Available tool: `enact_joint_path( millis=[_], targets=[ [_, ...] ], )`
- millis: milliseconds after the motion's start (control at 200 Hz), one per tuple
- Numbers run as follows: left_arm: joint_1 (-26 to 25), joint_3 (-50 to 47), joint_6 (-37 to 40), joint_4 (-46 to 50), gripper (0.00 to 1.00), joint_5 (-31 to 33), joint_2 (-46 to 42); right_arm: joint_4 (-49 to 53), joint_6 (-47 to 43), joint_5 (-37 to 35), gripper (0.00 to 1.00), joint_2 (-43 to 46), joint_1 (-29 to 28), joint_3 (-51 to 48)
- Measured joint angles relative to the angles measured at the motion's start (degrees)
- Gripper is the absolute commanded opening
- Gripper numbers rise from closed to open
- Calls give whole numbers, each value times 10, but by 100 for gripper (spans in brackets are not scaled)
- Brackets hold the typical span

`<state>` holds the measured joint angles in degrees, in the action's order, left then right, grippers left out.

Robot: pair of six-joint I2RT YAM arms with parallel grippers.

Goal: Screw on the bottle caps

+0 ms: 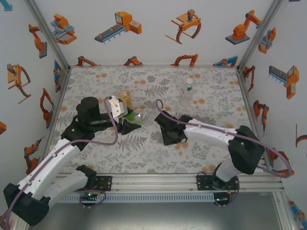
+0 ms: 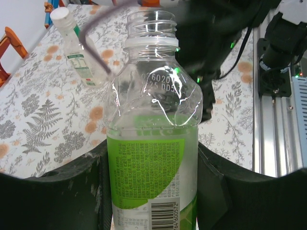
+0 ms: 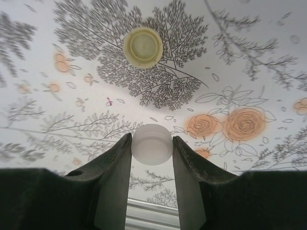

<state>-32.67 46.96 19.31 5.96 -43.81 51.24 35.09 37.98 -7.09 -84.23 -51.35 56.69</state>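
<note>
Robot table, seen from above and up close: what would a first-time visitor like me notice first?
The left hand clamps a clear uncapped bottle with a green label, its threaded neck bare. The right hand pinches a whitish cap over the floral tablecloth, where a pale yellow cap lies just beyond it.
</note>
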Motion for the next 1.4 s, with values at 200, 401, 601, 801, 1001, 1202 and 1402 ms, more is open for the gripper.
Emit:
enact_joint_path(
  millis=[200,401,601,801,1001,1202,1402],
  targets=[
    [-12,1,24,22,0,10,0,-3,-49,19,31,104,25,1],
    [-41,3,59,49,0,12,-1,-15,-126,51,28,208,29,18],
    [-60,5,85,70,0,5,-10,-73,-205,131,26,311,29,20],
    [-63,12,95,75,0,-16,-18,-101,-310,225,23,372,29,13],
    [-63,15,98,82,0,-26,-18,-105,-402,309,20,376,29,12],
    [-63,17,100,85,0,-36,-18,-179,-446,378,18,388,29,-24],
    [-64,17,105,87,0,-49,-17,-213,-488,409,16,391,29,-32]
  ],
)
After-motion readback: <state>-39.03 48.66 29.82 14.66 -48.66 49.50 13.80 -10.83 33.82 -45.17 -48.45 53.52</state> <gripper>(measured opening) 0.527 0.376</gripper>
